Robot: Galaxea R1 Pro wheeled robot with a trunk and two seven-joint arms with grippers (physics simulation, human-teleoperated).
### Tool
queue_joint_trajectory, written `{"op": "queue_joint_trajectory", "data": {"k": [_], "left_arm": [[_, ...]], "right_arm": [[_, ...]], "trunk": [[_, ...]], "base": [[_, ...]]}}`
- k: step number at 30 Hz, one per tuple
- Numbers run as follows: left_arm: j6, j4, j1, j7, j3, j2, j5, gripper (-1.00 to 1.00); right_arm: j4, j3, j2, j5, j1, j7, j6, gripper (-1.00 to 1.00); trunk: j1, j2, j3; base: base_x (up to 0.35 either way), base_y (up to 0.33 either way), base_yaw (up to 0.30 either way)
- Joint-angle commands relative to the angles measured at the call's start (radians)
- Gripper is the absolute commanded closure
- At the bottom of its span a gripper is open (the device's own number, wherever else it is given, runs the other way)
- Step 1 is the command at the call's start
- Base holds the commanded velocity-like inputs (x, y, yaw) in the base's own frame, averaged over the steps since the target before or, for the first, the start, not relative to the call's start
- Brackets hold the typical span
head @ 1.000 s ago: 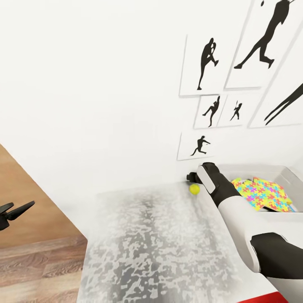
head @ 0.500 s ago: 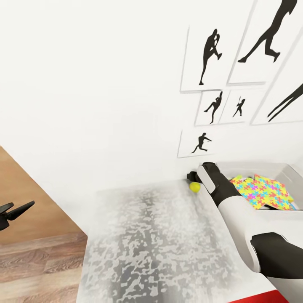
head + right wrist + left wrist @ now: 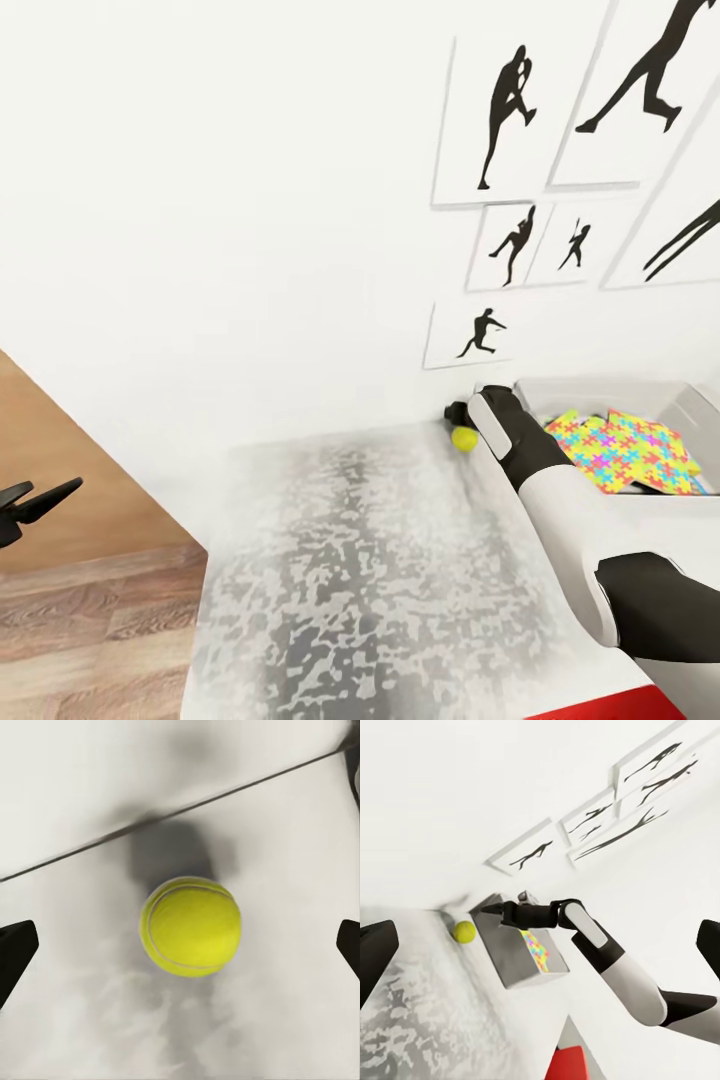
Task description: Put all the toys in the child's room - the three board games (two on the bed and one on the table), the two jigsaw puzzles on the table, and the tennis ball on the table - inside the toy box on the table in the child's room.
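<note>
Between the earlier head pictures and this one the whole scene had slid a little, so the camera had shifted, while the right arm kept its reach over the table (image 3: 350, 560) and the tennis ball (image 3: 463, 438) stayed by the back wall. From where I stood, the ball lay on the pale speckled top, just beside the near end of the toy box (image 3: 640, 400), in which the jigsaw puzzles (image 3: 625, 455) already rested. The right gripper (image 3: 180, 945) stood released, its two dark fingertips spread wide to either side of the ball and apart from it. To take the ball cleanly, I judged, it should come down until the pads flanked the ball's widest part and then close gently, since a round ball would roll from a glancing touch toward the wall or the box. The right wrist view gave the ball centred between the fingers, a placing the head view left unclear. The left wrist view showed ball, box and arm from the side. The left gripper (image 3: 25, 505) hung open over the wood floor (image 3: 100, 620), well apart.
</note>
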State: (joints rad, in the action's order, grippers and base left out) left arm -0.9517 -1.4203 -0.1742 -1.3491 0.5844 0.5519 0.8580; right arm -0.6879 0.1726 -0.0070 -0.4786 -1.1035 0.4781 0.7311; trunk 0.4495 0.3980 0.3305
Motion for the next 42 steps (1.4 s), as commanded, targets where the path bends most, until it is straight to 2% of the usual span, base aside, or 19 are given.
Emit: {"op": "queue_joint_trajectory", "data": {"k": [1, 20, 32, 42], "left_arm": [[-0.008, 0.000, -0.001, -0.001, 0.000, 0.000, 0.001, -1.00], [-0.004, 0.001, -0.001, -0.001, 0.000, 0.000, -0.001, -1.00], [0.001, 0.005, -0.001, 0.000, 0.000, 0.000, -0.001, -1.00], [0.008, 0.006, -0.001, 0.001, -0.001, -0.001, -0.001, -1.00]], "right_arm": [[-0.001, 0.005, -0.001, -0.009, -0.001, 0.009, -0.004, -1.00], [0.014, 0.008, 0.001, -0.007, -0.001, 0.009, -0.019, -1.00], [0.014, 0.008, 0.005, -0.006, -0.002, 0.008, -0.055, -1.00], [0.030, 0.009, 0.002, -0.006, -0.028, 0.008, -0.056, -1.00]], "trunk": [[0.001, 0.002, 0.003], [0.001, 0.002, 0.035], [0.001, 0.002, 0.054], [0.001, 0.002, 0.071]], "base": [[0.000, 0.000, 0.000], [0.000, 0.000, 0.000], [0.000, 0.000, 0.000], [0.000, 0.000, 0.000]]}}
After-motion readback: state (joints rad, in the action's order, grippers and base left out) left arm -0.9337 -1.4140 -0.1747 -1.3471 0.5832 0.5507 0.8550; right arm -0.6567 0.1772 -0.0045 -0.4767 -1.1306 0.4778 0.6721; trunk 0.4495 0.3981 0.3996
